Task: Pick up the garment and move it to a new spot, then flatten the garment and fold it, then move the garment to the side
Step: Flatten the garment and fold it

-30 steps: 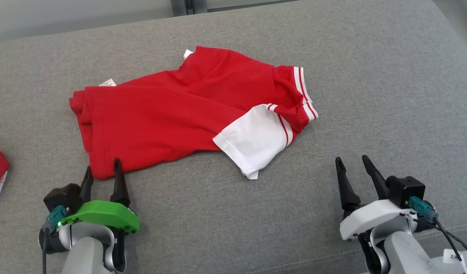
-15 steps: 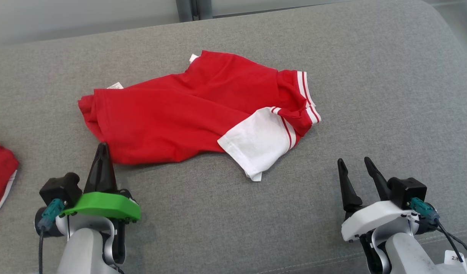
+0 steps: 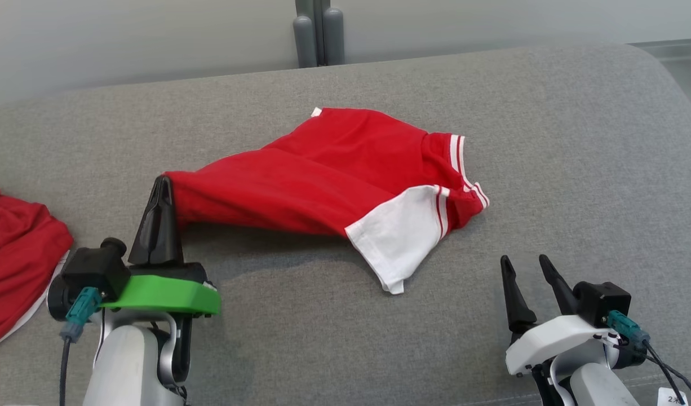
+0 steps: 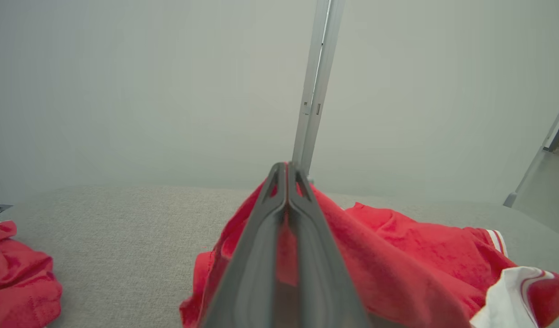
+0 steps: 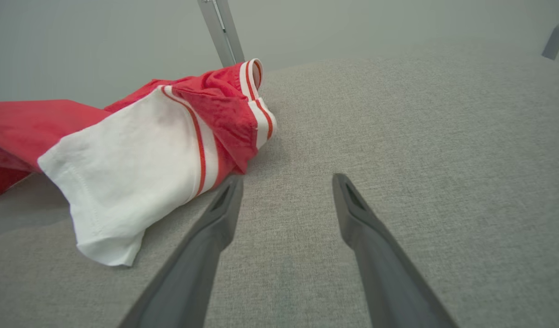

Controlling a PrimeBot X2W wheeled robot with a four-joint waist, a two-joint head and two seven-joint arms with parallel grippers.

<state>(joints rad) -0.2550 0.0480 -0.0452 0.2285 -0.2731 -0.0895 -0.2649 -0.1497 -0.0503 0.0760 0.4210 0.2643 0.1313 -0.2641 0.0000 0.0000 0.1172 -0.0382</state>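
Garment [image 3: 323, 180] blocks centre; cushion [image 3: 576, 169] open right; red cloth [image 3: 18, 254] left.

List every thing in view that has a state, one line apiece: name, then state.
left pincer, shut on an edge of the red garment.
right pincer, open, holding nothing.
red garment, rumpled, not folded; gripped end raised, far end lying on the grey surface.
white sleeve, draped down onto the surface.
second red garment, bunched at the left, untouched.
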